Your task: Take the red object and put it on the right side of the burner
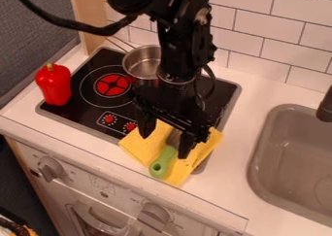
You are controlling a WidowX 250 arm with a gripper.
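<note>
Red pepper (54, 87) | upright at left edge of cooktop (81, 113) | we judge its broad base steadies it | our claw (164, 146) wide, empty, above yellow cloth (137, 143)

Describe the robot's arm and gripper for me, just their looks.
The arm is black, with chunky, rounded joints and small lighter spots that may be screws. A thick black cable loops out at the upper left. The gripper is also black, with two blocky fingers.
</note>
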